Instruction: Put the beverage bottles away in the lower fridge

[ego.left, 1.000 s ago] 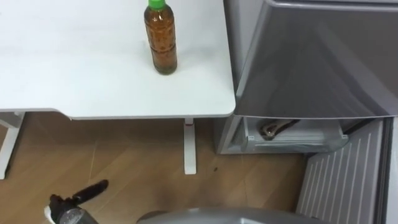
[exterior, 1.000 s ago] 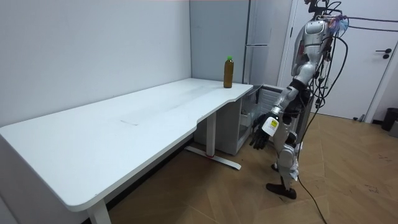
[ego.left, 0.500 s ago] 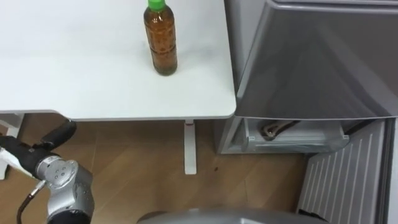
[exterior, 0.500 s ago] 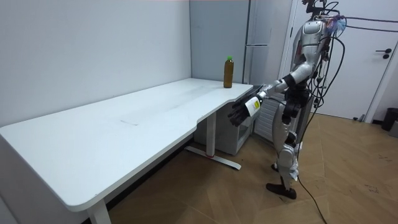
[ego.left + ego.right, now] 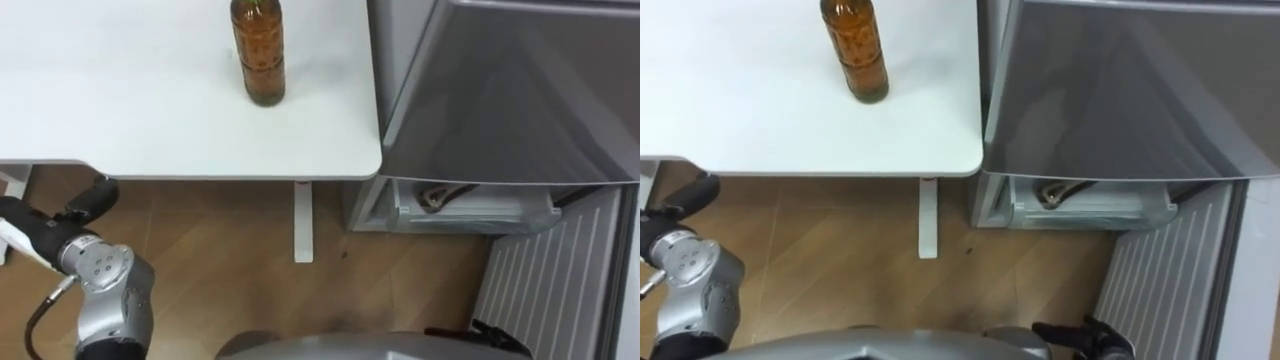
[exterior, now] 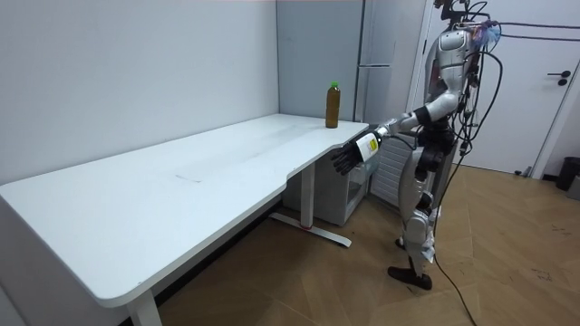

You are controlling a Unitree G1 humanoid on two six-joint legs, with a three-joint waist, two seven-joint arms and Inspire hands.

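Note:
A brown tea bottle [image 5: 258, 55] with a green cap stands upright near the right end of the white table [image 5: 150, 120], also in the room view [image 6: 333, 106]. I stand on the wood floor in front of the table's corner and the fridge. My left hand [image 5: 40, 228] is stretched forward at the lower left, below the table's front edge and well short of the bottle. Its fingers [image 6: 344, 163] are relaxed and hold nothing. My right hand [image 5: 1088, 338] hangs low at the bottom edge, in front of the fridge's open door.
The grey fridge [image 5: 500, 90] stands right of the table. Its lower compartment [image 5: 470, 208] is open, with the ribbed inside of its door [image 5: 555, 290] swung out at the right. A white table leg [image 5: 303, 220] stands under the table's right end, left of the fridge.
My left arm has swung up from beside my leg and now reaches forward at about table height. The eye views have shifted a little, and the bottle sits higher in the picture.

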